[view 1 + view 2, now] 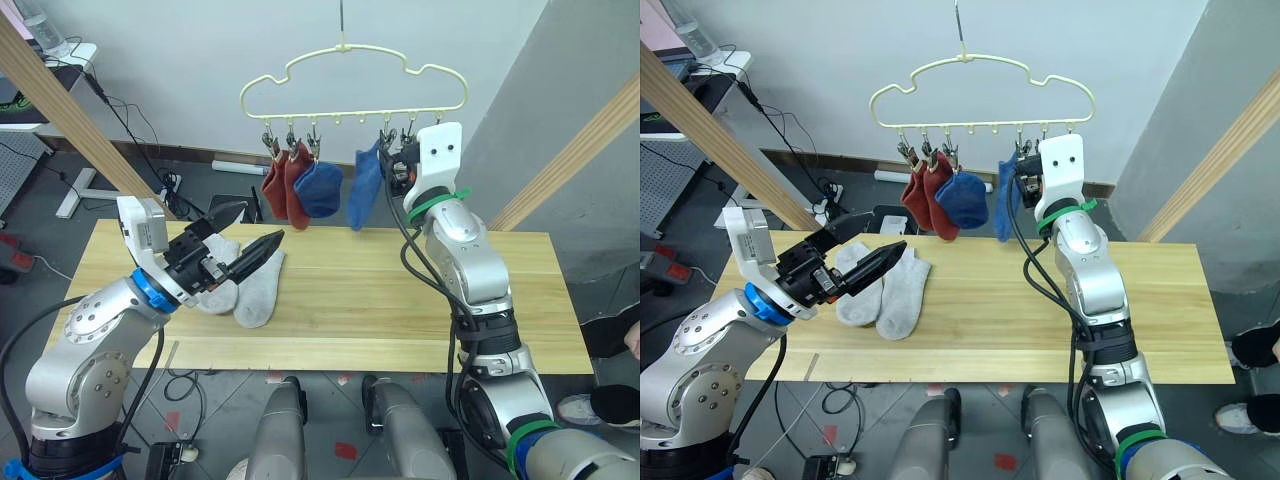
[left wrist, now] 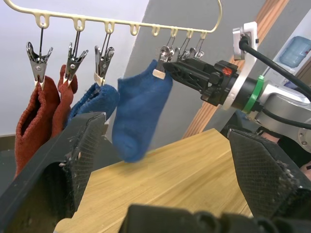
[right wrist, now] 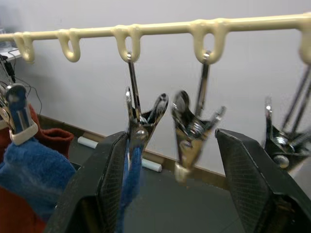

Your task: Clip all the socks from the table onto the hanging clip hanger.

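Observation:
The pale-yellow clip hanger [image 1: 352,72] hangs above the table's [image 1: 400,300] far edge. Two rust red socks [image 1: 284,186] and a bunched blue sock [image 1: 320,188] hang from its left clips. A second blue sock [image 1: 366,188] hangs from a clip right of centre. My right gripper [image 1: 393,160] is raised to that clip, open, its fingers [image 3: 99,194] flanking two clips [image 3: 138,131]. Two light grey socks [image 1: 262,290] lie side by side on the table's left part. My left gripper [image 1: 262,222] hovers open high above the table, holding nothing.
Thick wooden poles [image 1: 70,110] slant up on the left and on the right [image 1: 585,150] behind the table. Cables and a power strip [image 1: 170,185] lie on the floor beyond. A person's shoes [image 1: 600,405] show at the right edge.

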